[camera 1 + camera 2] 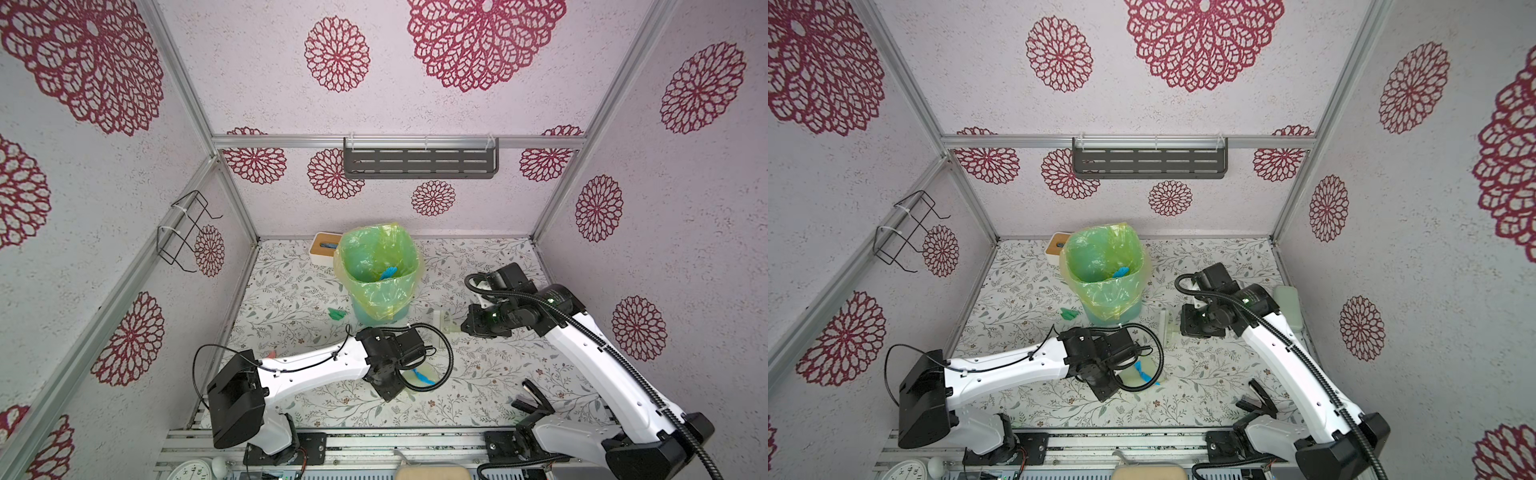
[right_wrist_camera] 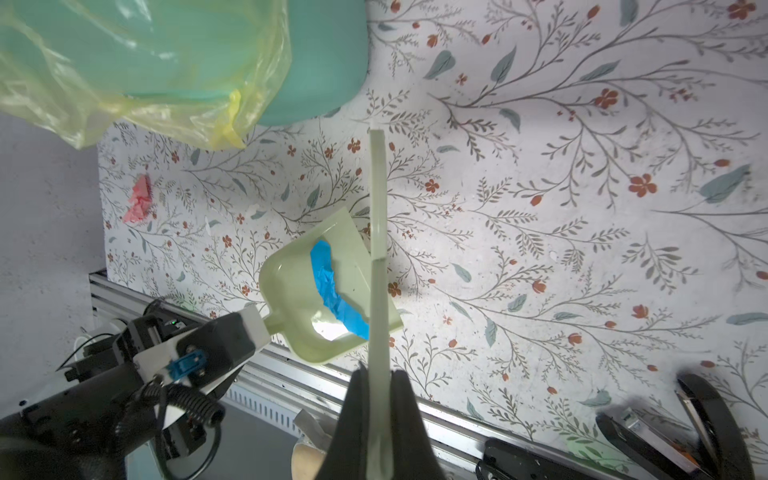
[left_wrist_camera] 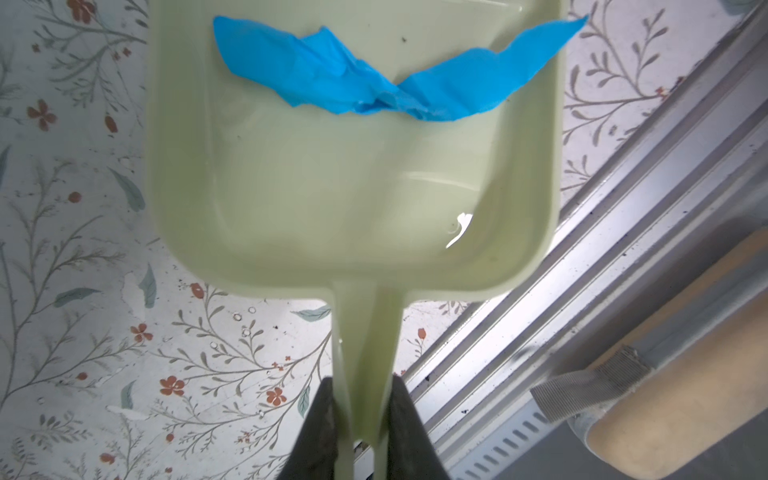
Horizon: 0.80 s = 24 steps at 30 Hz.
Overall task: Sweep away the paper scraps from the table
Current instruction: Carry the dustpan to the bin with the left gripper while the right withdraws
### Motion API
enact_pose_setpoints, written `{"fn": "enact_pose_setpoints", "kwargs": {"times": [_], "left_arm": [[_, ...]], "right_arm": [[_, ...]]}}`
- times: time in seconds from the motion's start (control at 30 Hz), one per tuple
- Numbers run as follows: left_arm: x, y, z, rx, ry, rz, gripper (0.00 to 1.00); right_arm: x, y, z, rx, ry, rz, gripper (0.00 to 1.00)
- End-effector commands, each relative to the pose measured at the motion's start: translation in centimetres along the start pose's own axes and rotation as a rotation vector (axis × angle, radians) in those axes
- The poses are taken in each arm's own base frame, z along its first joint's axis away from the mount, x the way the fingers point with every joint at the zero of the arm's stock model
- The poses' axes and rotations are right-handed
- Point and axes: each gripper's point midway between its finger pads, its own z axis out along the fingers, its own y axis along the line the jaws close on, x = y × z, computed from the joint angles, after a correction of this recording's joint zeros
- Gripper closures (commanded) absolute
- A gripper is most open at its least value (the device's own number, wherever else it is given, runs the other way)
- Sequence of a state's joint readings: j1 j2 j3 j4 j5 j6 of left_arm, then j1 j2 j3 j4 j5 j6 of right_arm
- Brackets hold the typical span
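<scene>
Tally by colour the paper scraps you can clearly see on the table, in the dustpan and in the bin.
Blue scraps: 2, one in the dustpan, one in the bin
Green scrap: 1
Pink scrap: 1
Total: 4

The table (image 1: pixel 478 257) is a white sheet printed with grey-green vines and small brownish flowers, with an aluminium rail (image 1: pixel 374 436) along its front edge. A bin (image 1: pixel 376 305) stands on it toward the back, a little left of centre. A white box (image 1: pixel 320 249) with a wooden top sits just behind the bin's left side. A green scrap (image 1: pixel 336 313) lies just left of the bin's foot, and a pink scrap (image 2: pixel 139 199) lies near the left edge. At the front right lies a black hinged tool (image 1: pixel 536 395), perhaps a stapler. A pale green oblong (image 1: pixel 1287 307) lies at the right edge.
</scene>
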State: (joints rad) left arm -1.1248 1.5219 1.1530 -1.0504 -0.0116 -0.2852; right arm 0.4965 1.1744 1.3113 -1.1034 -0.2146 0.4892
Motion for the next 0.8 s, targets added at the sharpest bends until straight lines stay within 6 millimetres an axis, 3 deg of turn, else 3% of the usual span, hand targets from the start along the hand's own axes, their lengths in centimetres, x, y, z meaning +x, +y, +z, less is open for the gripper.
{"fn": "enact_pose_setpoints", "kwargs": {"times": [0.0,0.2,0.37,0.77], "left_arm": [[-1.2,-0.2,-1.8,-0.009,-0.091,-0.001,0.91],[-1.9,0.0,-4.9,-0.025,-0.189,-0.018,0.91],[-2.4,0.4,-8.3,-0.056,-0.265,-0.033,0.91],[-3.2,2.7,-16.8,-0.141,-0.416,-0.079,0.91]], "right_arm": [[0.1,-1.3,-1.1,0.005,-0.037,0.009,1.00],[-0.1,-3.6,-1.8,0.015,-0.086,0.064,1.00],[0.4,-4.8,-1.2,0.003,-0.092,0.102,1.00],[0.9,-5.2,0.1,-0.035,-0.095,0.133,1.00]]}}
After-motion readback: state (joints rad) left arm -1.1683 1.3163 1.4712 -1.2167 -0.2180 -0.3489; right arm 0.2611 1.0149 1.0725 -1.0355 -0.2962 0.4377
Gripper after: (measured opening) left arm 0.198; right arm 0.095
